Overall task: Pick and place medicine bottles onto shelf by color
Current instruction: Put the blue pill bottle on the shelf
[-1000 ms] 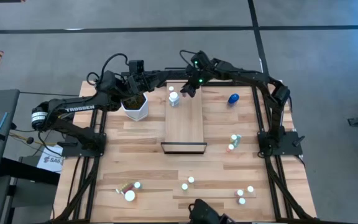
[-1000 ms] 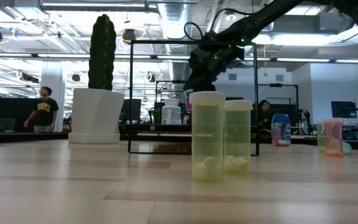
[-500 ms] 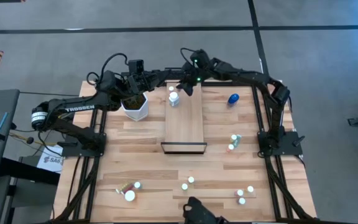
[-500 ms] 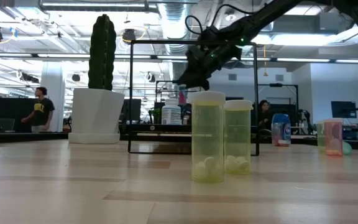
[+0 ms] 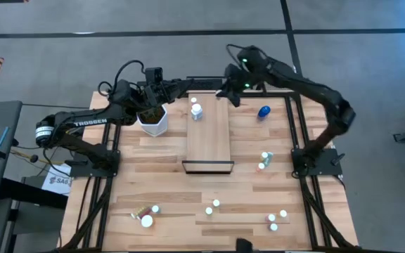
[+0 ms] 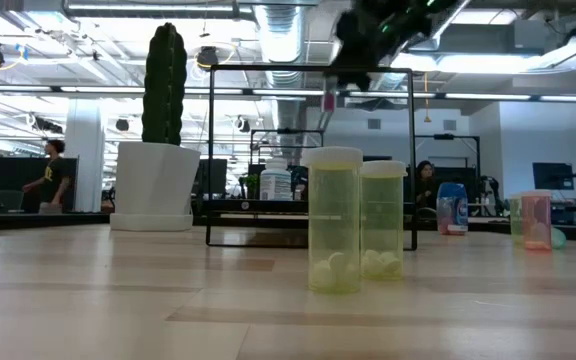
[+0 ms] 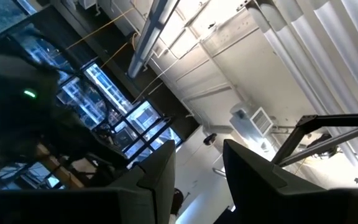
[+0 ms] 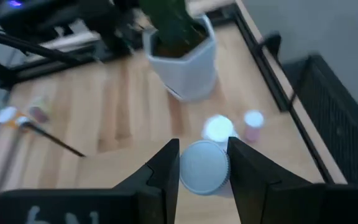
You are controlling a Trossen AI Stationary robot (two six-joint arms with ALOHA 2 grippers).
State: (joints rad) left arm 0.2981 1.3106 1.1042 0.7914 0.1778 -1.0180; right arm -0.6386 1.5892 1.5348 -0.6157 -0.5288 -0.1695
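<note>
Holding a white-capped bottle [image 8: 204, 168] tight between its fingers, the right gripper [image 5: 232, 95] hangs above the shelf [image 5: 209, 140]; the left gripper [image 7: 197, 180] waits with fingers apart.

Grey concrete floor [image 5: 188, 56] crossed by dark seam lines is seen around the wooden table [image 5: 153, 176]. Far behind, an open industrial hall is shown: exposed ducts [image 6: 278, 25] and strip lights [image 6: 98, 90] overhead, monitors [image 6: 553, 178] at right, a person [image 6: 48, 178] at far left
</note>
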